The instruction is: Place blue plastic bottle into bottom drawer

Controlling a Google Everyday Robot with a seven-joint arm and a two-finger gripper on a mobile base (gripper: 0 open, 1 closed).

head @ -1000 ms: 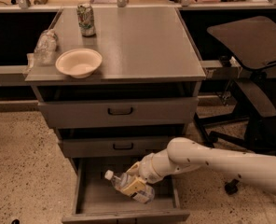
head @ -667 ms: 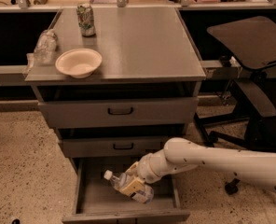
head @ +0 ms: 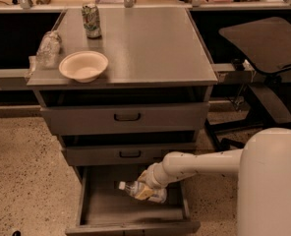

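Note:
The bottom drawer of the grey cabinet is pulled open and shows its plain grey floor. The blue plastic bottle lies nearly flat inside it, white cap pointing left, low over the floor at the drawer's right side. My gripper reaches in from the right on a white arm and is shut on the bottle's middle. Its yellowish fingers wrap the label. I cannot tell whether the bottle touches the floor.
On the cabinet top stand a green-patterned can, a cream bowl and a wrinkly clear bag. The two upper drawers are closed. A black chair stands at the right; my white body fills the lower right.
The bottle and gripper have moved down, deeper into the drawer. My arm and body now fill more of the lower right of the view.

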